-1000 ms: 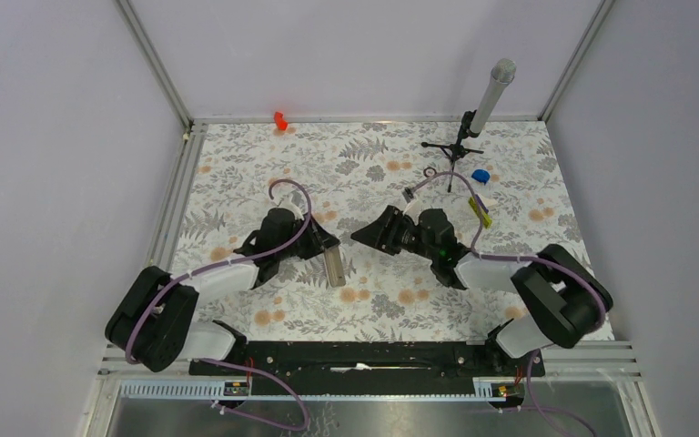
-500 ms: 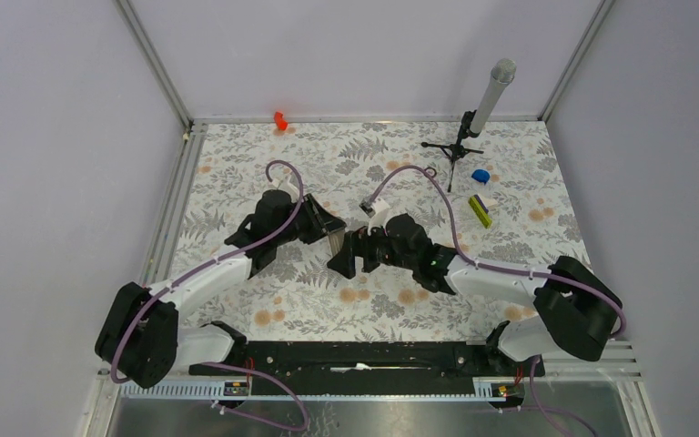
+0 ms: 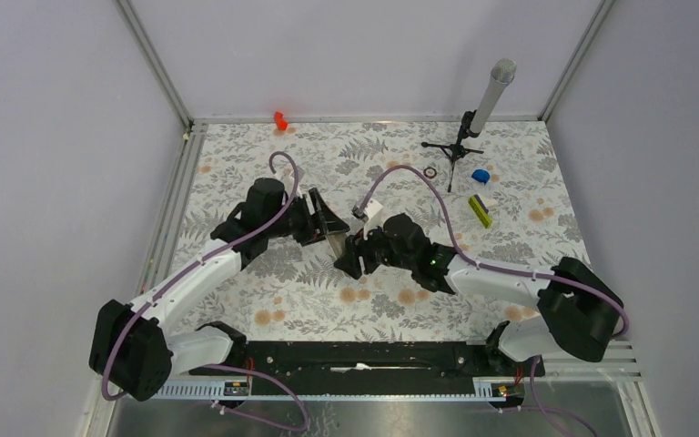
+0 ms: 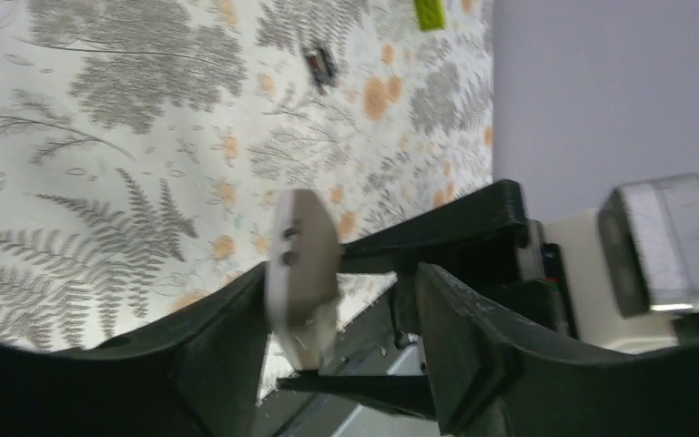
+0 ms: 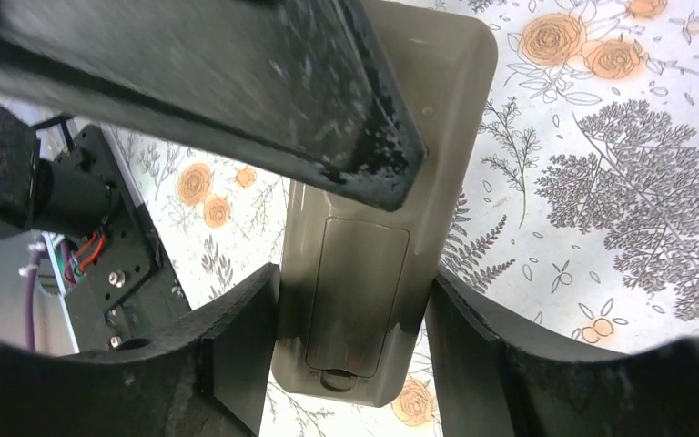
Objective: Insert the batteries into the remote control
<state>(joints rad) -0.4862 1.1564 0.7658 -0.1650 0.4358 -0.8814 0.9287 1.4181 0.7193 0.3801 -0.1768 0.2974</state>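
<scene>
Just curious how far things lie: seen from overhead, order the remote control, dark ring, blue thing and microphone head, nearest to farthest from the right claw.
1. remote control, held in the right claw
2. dark ring, beyond, rightward
3. blue thing, farther right
4. microphone head, far right corner

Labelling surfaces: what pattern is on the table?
The table has grey ferns and orange roses on white; clearest in the right wrist view.

two grippers are counted: left gripper (image 3: 328, 228) and right gripper (image 3: 349, 259). one remote (image 5: 364, 282) is seen. two batteries (image 4: 320, 66) seem to lie together, but this is not fully sure. one green bar (image 3: 480, 211), one ring (image 3: 430, 172), one blue thing (image 3: 481, 176), one red thing (image 3: 279, 119) and one microphone (image 3: 492, 95) are counted.
</scene>
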